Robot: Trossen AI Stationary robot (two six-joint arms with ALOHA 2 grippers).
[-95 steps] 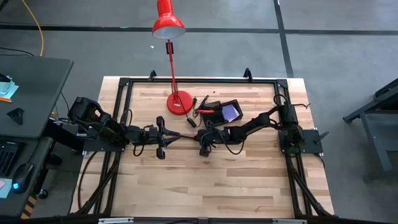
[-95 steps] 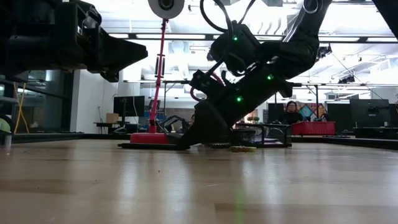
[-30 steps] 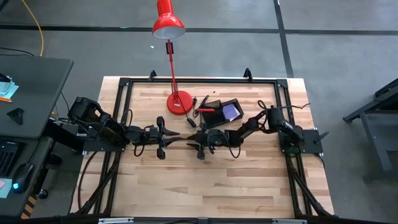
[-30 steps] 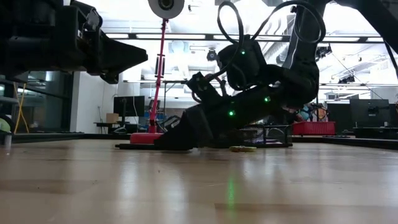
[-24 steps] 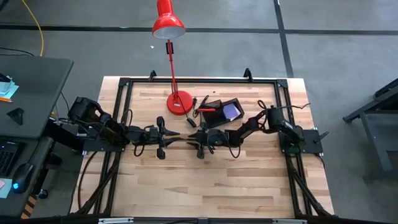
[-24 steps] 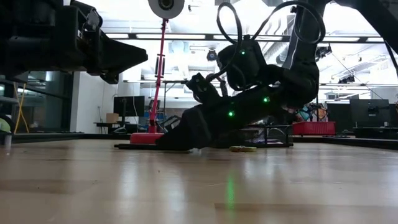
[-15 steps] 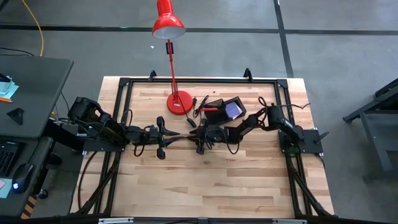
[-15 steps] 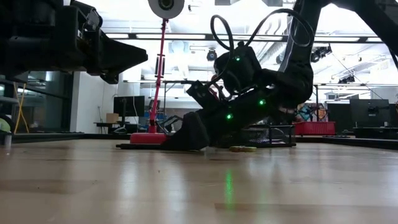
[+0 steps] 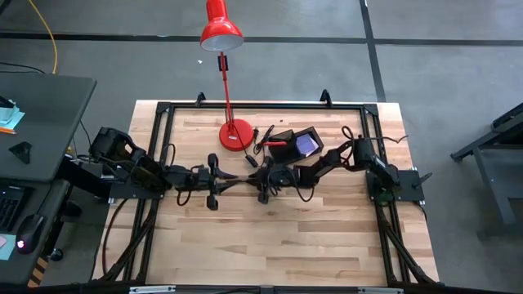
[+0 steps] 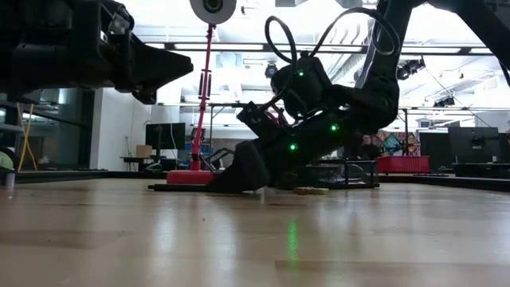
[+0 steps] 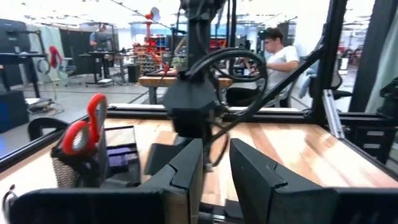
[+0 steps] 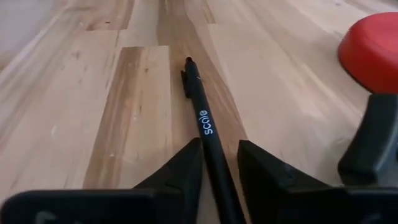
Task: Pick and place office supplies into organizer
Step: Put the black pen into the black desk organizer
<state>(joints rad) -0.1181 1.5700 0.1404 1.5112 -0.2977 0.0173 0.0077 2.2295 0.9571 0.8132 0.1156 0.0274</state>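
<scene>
Right gripper [image 12: 219, 163] is low over the surface [image 9: 286, 237], just in front of the organizer [image 9: 296, 145], and its fingers [image 12: 177, 174] are closing around a dark pen [image 12: 208, 134]; the barrel runs out between them and lies along the wood, so the grip is not made yet and the pen is not lifted clear. In the high view the same gripper [image 9: 265, 184] sits near mid-surface, between the organizer and the left arm. Left gripper [image 9: 214, 181] waits on the left half, pointing toward the right arm, fingers [image 11: 186, 171] nearly together with only a narrow gap, nothing between them. Organizer stands toward the far side, right of the lamp [image 9: 235, 134] base. Done so far, judging by how things lie: red-handled scissors [image 11: 84, 127] stand upright in the organizer's mesh cup, and a purple-blue pad [image 9: 304, 144] sits in a compartment. Left to do: the pen needs gripping, carrying up and dropping into a slot. A small yellowish piece [image 10: 311, 190] lies on the wood in the low view, near the organizer, not in it. Pink pad not seen. Roughly mid-task, I'd say.
</scene>
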